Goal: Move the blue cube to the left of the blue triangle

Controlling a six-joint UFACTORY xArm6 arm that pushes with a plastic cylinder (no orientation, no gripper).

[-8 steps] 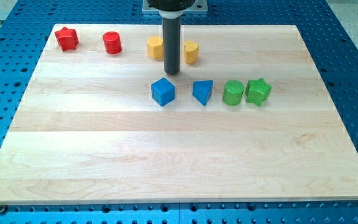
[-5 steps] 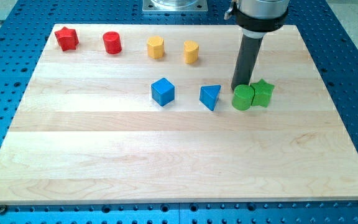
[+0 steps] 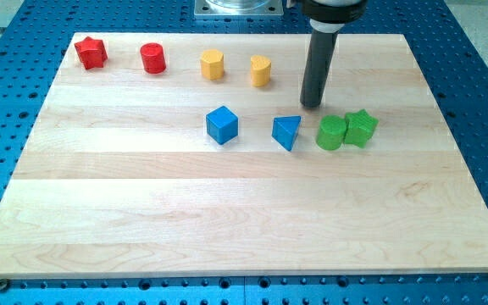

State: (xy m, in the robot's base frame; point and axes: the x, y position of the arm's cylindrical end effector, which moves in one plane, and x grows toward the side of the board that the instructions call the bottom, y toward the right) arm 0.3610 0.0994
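Note:
The blue cube [image 3: 222, 124] sits near the middle of the wooden board [image 3: 227, 212]. The blue triangle [image 3: 286, 131] lies to its right, a short gap between them. My tip [image 3: 311, 105] is above and to the right of the blue triangle, between it and the green cylinder [image 3: 331, 133], touching no block. It is well right of the blue cube.
A green star [image 3: 361, 127] touches the green cylinder's right side. Along the view's top stand a red star [image 3: 91, 52], a red cylinder [image 3: 152, 58] and two yellow blocks [image 3: 213, 64] [image 3: 261, 70].
My tip swung from above the blue cube to the green cylinder, then back up-left. The blue triangle and the green blocks shifted slightly right and down. The blue cube has not moved.

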